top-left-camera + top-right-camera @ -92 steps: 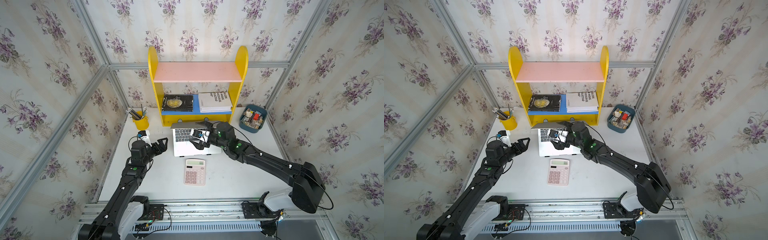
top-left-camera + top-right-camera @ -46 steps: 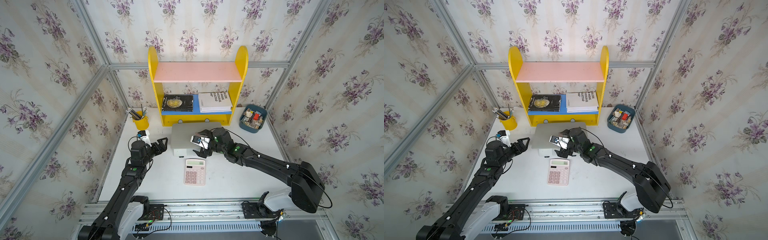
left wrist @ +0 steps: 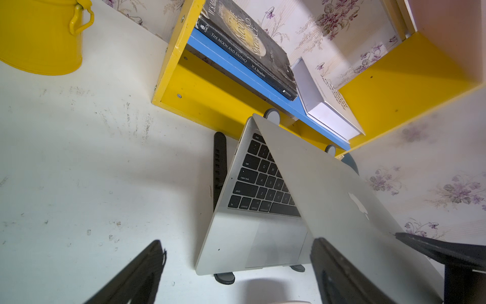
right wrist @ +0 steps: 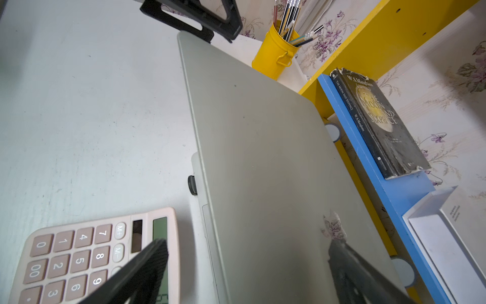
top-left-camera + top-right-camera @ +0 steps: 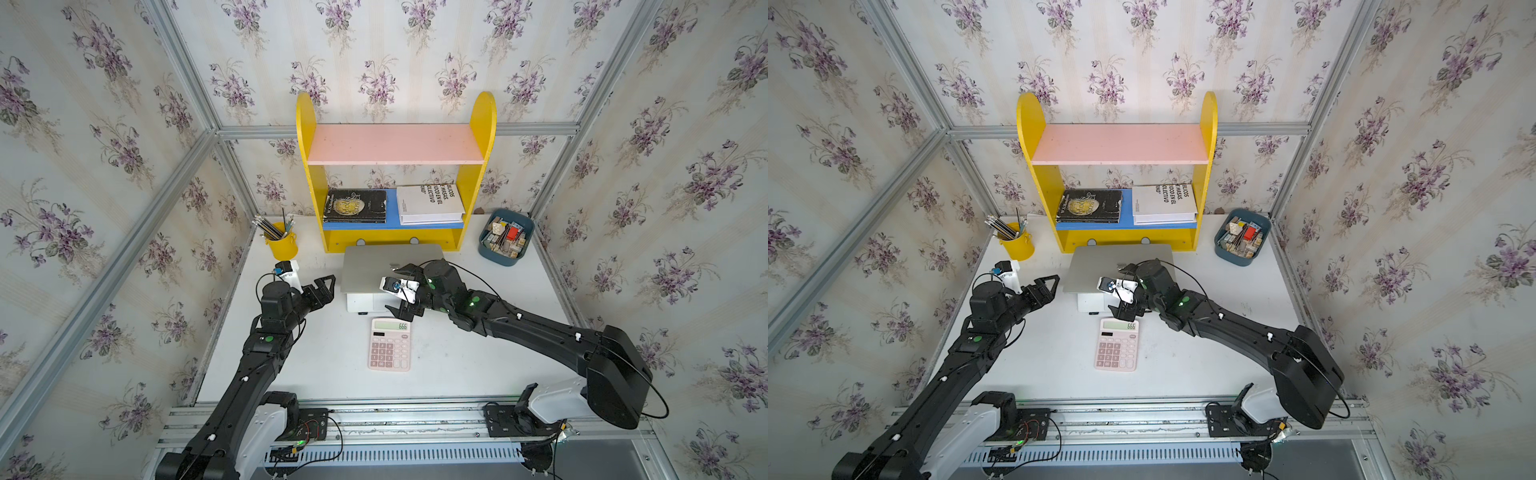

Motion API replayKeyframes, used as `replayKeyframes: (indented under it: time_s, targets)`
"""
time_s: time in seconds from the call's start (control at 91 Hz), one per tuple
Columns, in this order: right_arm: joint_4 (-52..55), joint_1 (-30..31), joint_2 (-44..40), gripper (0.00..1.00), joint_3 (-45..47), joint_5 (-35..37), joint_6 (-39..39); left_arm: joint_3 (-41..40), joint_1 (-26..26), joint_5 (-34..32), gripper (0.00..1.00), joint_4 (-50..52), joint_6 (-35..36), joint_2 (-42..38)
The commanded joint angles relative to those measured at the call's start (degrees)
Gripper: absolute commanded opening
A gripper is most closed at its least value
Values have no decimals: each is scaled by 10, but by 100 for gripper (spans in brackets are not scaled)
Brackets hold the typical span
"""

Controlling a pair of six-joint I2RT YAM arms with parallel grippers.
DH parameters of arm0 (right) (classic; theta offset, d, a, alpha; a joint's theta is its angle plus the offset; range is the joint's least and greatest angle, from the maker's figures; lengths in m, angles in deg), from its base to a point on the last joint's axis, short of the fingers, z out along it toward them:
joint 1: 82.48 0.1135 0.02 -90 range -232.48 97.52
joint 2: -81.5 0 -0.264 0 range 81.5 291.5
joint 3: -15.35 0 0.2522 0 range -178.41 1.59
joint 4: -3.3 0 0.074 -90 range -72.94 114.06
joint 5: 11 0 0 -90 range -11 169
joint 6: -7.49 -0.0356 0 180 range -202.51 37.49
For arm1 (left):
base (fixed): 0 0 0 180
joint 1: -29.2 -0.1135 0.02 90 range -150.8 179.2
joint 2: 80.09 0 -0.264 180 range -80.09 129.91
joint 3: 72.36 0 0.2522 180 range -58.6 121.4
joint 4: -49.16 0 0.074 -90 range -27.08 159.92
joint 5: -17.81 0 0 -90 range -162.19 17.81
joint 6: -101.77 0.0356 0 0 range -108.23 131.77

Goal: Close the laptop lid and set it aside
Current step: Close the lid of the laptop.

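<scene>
Between floral-papered walls [image 5: 104, 124], scuffed white table [image 5: 332, 365], yellow shelf [image 5: 478, 178]

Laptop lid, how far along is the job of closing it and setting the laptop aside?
Partly done. The laptop lid is lowered most of the way, but the left wrist view shows the keyboard under it, so it is not shut. In hand: the open right hand is over the lid's front edge. Left: close it fully, then move the laptop off its black stand. The left hand waits open beside it.
</scene>
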State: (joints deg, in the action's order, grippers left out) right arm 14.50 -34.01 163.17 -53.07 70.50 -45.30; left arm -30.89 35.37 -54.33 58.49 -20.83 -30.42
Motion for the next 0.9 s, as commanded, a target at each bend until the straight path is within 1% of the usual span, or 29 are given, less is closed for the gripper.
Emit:
replayKeyframes:
  time_s: [0.0, 0.308, 0.89]
  targets:
    - [11, 2, -7, 100, 4, -9, -18, 0, 0, 3, 90, -5, 1, -2]
    - [-8, 12, -28, 100, 36, -28, -43, 0, 0, 4, 90, -6, 0, -4]
    - [-30, 21, -7, 100, 62, -40, -73, 2, 0, 6, 90, -5, 0, -5]
